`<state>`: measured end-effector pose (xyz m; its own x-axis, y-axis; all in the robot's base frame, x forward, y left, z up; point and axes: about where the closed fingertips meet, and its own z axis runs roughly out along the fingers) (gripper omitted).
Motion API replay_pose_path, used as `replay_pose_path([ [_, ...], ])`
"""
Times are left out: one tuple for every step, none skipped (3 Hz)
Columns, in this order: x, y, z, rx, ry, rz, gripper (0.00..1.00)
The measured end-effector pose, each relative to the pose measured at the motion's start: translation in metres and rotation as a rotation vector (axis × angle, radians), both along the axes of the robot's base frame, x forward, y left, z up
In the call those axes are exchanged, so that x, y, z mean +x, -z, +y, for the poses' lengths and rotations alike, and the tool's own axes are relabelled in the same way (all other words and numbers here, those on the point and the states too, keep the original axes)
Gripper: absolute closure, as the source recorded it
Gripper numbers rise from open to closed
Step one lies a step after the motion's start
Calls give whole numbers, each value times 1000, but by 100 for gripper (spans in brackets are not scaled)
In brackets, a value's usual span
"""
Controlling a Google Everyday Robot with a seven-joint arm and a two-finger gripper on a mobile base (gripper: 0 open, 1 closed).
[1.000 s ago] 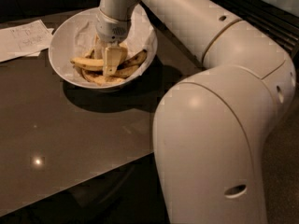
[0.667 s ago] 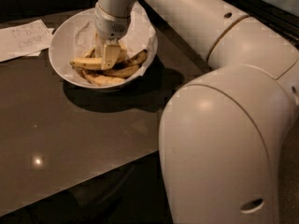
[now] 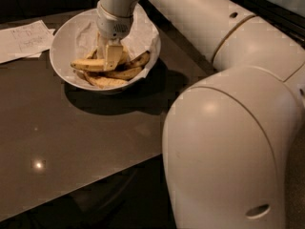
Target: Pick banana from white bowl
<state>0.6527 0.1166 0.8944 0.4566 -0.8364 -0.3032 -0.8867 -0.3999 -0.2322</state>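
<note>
My gripper (image 3: pixel 109 60) is down inside the bowl (image 3: pixel 61 42), which sits towards the far left of the table (image 3: pixel 95 142); it is right over the banana (image 3: pixel 87 65), and it is shut, but I cannot tell whether it has hold of anything. The banana lies atop the heap, its long axis roughly along the table's far edge, one end near the bowl's left rim; I judge it light, soft and easily bruised, best taken gently across its thick middle

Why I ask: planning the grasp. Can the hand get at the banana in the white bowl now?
Probably yes: the hand is down inside the white bowl, right at the banana; nothing covers it.
</note>
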Motion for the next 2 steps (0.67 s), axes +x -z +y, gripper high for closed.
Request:
replay_pose_path([
  [4, -1, 4, -29, 2, 16, 100],
  [11, -13, 18, -74, 0, 24, 100],
])
